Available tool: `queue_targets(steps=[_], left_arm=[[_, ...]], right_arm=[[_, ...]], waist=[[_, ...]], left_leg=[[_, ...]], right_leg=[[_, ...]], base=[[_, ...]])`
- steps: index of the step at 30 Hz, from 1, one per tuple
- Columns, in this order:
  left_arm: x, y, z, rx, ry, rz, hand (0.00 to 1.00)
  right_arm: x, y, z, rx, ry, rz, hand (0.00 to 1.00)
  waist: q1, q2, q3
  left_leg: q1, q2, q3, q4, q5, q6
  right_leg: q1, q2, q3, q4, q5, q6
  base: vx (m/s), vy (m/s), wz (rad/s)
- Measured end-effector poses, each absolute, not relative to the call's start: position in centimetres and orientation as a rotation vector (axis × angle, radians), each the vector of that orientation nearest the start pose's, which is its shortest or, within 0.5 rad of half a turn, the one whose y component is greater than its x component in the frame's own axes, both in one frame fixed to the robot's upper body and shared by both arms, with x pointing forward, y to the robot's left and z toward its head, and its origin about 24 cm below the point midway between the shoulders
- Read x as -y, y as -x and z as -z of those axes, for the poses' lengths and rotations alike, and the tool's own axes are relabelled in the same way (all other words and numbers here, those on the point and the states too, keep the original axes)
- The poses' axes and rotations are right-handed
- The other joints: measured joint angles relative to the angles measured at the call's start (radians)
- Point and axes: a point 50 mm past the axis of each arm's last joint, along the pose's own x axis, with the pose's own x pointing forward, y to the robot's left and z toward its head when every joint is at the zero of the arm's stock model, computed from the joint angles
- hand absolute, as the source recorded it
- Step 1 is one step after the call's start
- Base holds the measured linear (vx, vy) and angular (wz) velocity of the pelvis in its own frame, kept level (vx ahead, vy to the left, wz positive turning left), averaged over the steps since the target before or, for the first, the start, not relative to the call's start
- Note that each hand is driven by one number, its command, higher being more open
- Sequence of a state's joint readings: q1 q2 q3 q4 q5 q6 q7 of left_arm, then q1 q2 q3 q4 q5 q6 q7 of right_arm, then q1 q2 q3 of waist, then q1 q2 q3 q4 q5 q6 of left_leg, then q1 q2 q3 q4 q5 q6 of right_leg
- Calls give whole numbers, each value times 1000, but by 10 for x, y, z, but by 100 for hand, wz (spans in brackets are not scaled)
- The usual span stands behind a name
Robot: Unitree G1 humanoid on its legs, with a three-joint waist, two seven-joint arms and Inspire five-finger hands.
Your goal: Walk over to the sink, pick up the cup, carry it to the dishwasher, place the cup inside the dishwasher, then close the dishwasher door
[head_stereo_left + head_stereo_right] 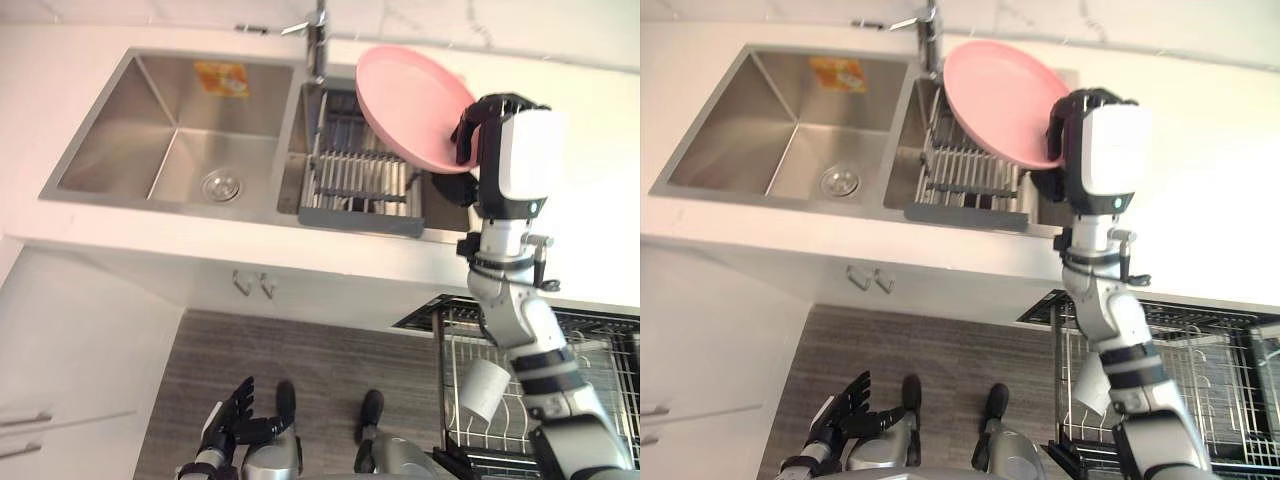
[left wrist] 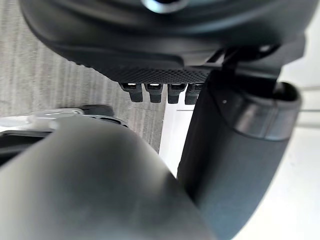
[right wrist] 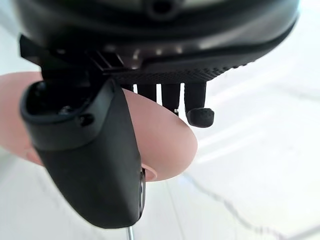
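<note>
"Left eye view first. What has it got?"

"Not a cup. In the upper right of the frame the right hand is clamped on the rim of a pink plate, which is tilted over the drying rack in the right basin of the sink. I can't tell if the plate's lower edge touches the rack. The left hand hangs at the bottom edge over the floor, fingers loose, holding nothing."

"And the cup?"

"What I take for a white cup lies at lower right, beside the arm."

"Right eye view?"

"Same scene. The cup sits in the dishwasher rack, pulled out below the bench. The faucet stands just beside the plate's top edge."

"Left wrist view?"

"Its own fingers are straight, with floor past them."

"Right wrist view?"

"The thumb lies across the plate's underside and the fingers curl at the rim. It's an edge pinch, so I'd say the plate could swing. It should grip firmly, lift clear of rack and faucet, carry slowly, and slot the plate in away from the cup."
</note>
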State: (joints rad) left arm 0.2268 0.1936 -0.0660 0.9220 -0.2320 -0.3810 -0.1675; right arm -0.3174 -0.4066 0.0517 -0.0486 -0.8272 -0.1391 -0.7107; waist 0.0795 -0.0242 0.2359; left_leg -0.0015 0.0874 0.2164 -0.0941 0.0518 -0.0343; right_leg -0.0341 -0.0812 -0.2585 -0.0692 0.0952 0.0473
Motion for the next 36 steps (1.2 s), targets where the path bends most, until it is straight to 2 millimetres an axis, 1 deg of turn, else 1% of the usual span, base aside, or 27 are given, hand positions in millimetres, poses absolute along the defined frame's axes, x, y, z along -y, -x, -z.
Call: queue_targets(steps=[1,2,4,6,8,10,12,16,18,20,22,24,25,26,28,29,30,31,32,33,34,35,36], left_arm=[[-213,-90,137,-757,44,-36,100],[-215,-85,138,-773,38,-51,100],[-217,-82,139,-788,33,-60,100],[-219,-75,141,-815,12,-65,100],[-221,-74,141,-822,6,-72,100],[-221,-70,142,-837,-2,-69,100],[-222,-67,144,-860,-6,-69,100],[-221,-64,145,-874,-8,-68,100],[-221,-60,147,-890,-16,-61,100],[-221,-58,147,-893,-18,-58,100],[-220,-57,147,-900,-15,-58,100],[-219,-56,148,-913,-11,-57,100],[-219,-56,149,-915,-10,-57,100],[-218,-55,149,-922,-10,-57,100],[-219,-53,150,-928,-15,-55,100],[-219,-52,150,-933,-14,-60,100],[-218,-50,150,-936,-2,-76,100],[-217,-48,151,-938,7,-85,100],[-216,-46,151,-940,15,-95,100],[-218,-46,151,-939,16,-105,100],[-220,-45,150,-940,15,-111,100],[-220,-44,151,-954,18,-115,100],[-220,-44,152,-957,25,-121,100]], right_arm=[[187,-275,-179,920,988,593,0],[189,-266,-178,930,964,610,0],[191,-259,-177,933,950,622,0],[196,-250,-170,917,945,627,0],[199,-243,-164,903,950,623,0],[201,-236,-159,892,950,618,0],[202,-232,-154,872,944,615,0],[209,-222,-148,837,960,632,0],[211,-219,-145,820,968,634,0],[213,-218,-144,814,972,637,0],[214,-218,-143,806,977,637,0],[218,-215,-141,785,992,643,0],[219,-215,-141,782,994,645,0],[222,-212,-139,774,1002,646,0],[224,-209,-134,752,1012,641,0],[225,-206,-130,733,1018,634,0],[226,-203,-127,717,1023,636,0],[225,-202,-125,711,1027,637,0],[225,-202,-124,709,1029,640,0],[223,-203,-123,713,1027,636,0],[223,-203,-123,716,1032,631,0],[224,-203,-121,714,1039,630,0],[224,-206,-119,705,1034,628,0]], waist=[[-3,-2,-7],[-12,-9,-31],[-18,-16,-47],[-40,-26,-68],[-48,-32,-74],[-54,-34,-89],[-73,-33,-94],[-76,-31,-106],[-87,-28,-122],[-93,-26,-128],[-96,-23,-129],[-96,-15,-132],[-96,-13,-133],[-96,-9,-133],[-99,-9,-132],[-102,-9,-132],[-104,-9,-132],[-106,-3,-134],[-108,9,-135],[-104,4,-128],[-105,-12,-131],[-107,-12,-134],[-104,-8,-143]], left_leg=[[7,0,6,0,-3,0],[15,0,24,0,-9,0],[28,0,39,0,-14,0],[49,-1,52,0,-19,-3],[67,-1,71,0,-25,-4],[76,-1,87,0,-31,-5],[97,-1,104,0,-38,-6],[125,2,140,1,-51,-12],[133,-5,152,6,-57,-15],[136,-7,149,27,-86,-24],[137,-8,150,71,-120,-20],[138,-10,153,134,-172,-15],[138,-12,153,146,-184,-14],[138,-19,156,173,-209,-5],[139,-19,185,202,-232,-1],[138,-13,207,231,-253,3],[139,-4,234,246,-258,12],[139,2,248,244,-258,14],[141,21,279,242,-258,19],[145,25,317,257,-271,21],[148,18,326,273,-284,18],[152,15,325,303,-303,15],[153,10,297,305,-307,16]], right_leg=[[4,0,5,-2,1,1],[5,1,22,-4,2,4],[11,2,37,-7,3,5],[26,2,50,-10,7,2],[35,2,67,-10,8,2],[35,4,84,-14,10,4],[47,7,100,-14,10,4],[49,17,148,-14,13,3],[42,22,173,-13,15,2],[30,30,215,-11,22,3],[30,31,253,-11,29,7],[26,33,310,-6,37,16],[20,33,324,-5,39,18],[13,35,362,-4,47,25],[9,35,386,-5,53,30],[7,36,398,-8,38,25],[-11,31,341,19,0,-27],[-21,28,300,33,-25,-65],[-35,20,226,70,-60,-108],[-83,-5,141,190,-60,-105],[-94,-21,104,231,-58,-106],[-89,-24,105,229,-37,-42],[-80,-15,125,191,-15,-12]], base=[[39,13,-32],[54,13,-32],[61,13,-28],[78,13,-19],[73,18,-25],[49,8,-28],[33,2,-23],[-4,-4,-34],[-15,3,-44],[-20,5,-57],[-24,22,-58],[-37,46,-71],[-61,72,-83],[-54,64,-74],[-50,56,-63],[-71,55,-60],[-69,74,-62],[-33,70,-66],[18,60,-76],[33,44,-75],[38,42,-69],[50,41,-67],[51,28,-65]])
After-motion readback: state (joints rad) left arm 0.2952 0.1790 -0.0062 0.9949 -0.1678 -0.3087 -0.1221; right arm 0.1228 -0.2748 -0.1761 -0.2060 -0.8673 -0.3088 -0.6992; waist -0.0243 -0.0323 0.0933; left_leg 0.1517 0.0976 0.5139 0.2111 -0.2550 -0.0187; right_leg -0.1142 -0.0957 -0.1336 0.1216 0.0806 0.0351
